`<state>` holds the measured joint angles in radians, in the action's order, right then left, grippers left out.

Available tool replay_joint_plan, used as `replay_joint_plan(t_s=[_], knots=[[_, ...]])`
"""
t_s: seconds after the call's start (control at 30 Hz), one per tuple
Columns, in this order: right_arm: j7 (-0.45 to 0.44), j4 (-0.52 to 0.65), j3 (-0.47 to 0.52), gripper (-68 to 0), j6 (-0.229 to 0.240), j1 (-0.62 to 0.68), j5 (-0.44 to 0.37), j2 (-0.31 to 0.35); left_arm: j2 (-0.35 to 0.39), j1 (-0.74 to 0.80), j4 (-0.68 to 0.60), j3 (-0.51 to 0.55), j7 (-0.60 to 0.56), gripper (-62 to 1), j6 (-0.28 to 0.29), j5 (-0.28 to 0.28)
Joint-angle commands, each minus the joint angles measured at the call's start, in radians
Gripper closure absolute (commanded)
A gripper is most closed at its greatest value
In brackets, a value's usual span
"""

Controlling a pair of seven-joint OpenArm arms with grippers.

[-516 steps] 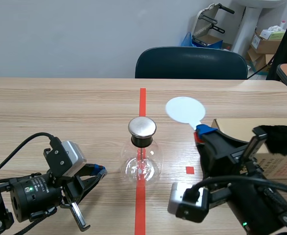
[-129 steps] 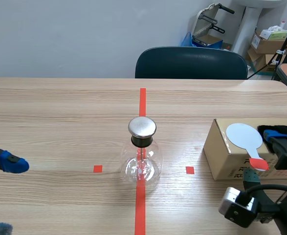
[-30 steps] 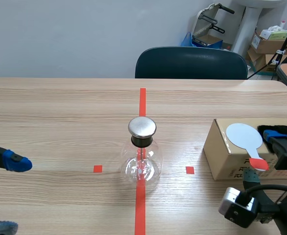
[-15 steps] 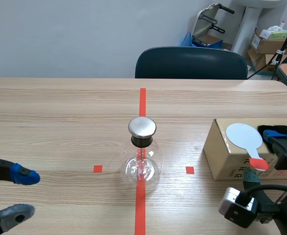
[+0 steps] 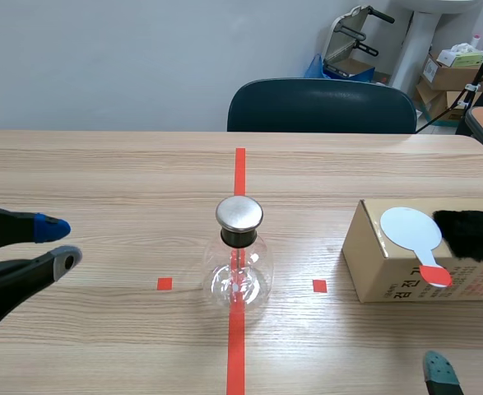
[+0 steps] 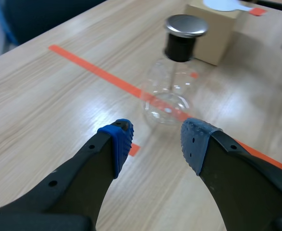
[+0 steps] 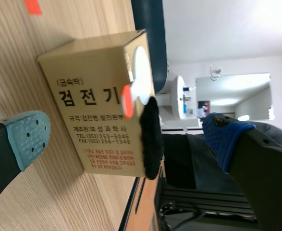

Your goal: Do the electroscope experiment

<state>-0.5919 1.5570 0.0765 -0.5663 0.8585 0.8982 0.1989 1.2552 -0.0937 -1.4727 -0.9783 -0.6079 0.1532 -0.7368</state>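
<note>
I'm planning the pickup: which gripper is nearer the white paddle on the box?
Right. The right gripper, open, faces the white paddle on the cardboard box just ahead; the left gripper, open, is on the glass flask's other side.

clear flask [image 5: 238,278], brown box [image 5: 371,265], black fur [image 5: 471,234]

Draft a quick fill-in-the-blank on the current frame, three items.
1. The left end effector and the right end effector are both ___, holding nothing.
2. The white paddle lies on top of the cardboard ___.
3. The glass flask stands ___ on the long tape line.
Missing words: open; box; upright.
</note>
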Motion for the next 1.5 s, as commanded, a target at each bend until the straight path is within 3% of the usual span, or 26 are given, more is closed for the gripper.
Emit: replay_joint_plan(t_s=[0.0,0.13,0.27,0.4,0.5,0.6,0.73,0.87,1.1,1.3,1.47], knots=[[-0.007,0.073,0.003,-67.9,0.043,0.038,-0.073,0.055,-0.009,-0.001,0.002,0.036,-0.023,-25.7,-0.003,-0.023],[-0.006,0.221,0.027,-67.9,0.233,0.129,-0.292,0.155,-0.042,0.0,0.048,0.121,-0.021,-24.6,-0.002,-0.071],[-0.011,0.304,0.095,-67.9,0.48,0.156,-0.495,0.251,-0.086,0.044,0.101,0.231,-0.007,-24.6,-0.002,-0.07],[-0.03,0.338,0.183,-67.9,0.685,0.151,-0.668,0.315,-0.174,0.117,0.138,0.367,0.082,-26.0,-0.002,-0.01],[-0.037,0.343,0.249,-67.9,0.831,0.124,-0.772,0.338,-0.236,0.175,0.15,0.459,0.123,-35.6,-0.003,0.067],[-0.035,0.343,0.303,-67.9,0.97,0.092,-0.84,0.356,-0.281,0.218,0.15,0.537,0.137,-41.2,-0.002,0.122],[-0.032,0.343,0.352,-67.9,1.167,0.045,-0.866,0.364,-0.354,0.246,0.149,0.634,0.184,-42.3,-0.002,0.188],[0.003,0.343,0.357,-67.9,1.312,0.007,-0.865,0.363,-0.425,0.246,0.143,0.689,0.267,-45.5,-0.002,0.29],[0.055,0.343,0.316,-67.9,1.312,-0.044,-0.886,0.363,-0.469,0.246,0.072,0.706,0.395,-45.4,-0.003,0.36],[0.119,0.343,0.254,-67.9,1.312,-0.07,-0.909,0.363,-0.476,0.246,0.018,0.774,0.502,-45.4,-0.005,0.356],[0.153,0.343,0.224,-67.9,1.312,-0.08,-0.967,0.363,-0.473,0.258,0.01,0.869,0.5,-45.2,0.006,0.348]])
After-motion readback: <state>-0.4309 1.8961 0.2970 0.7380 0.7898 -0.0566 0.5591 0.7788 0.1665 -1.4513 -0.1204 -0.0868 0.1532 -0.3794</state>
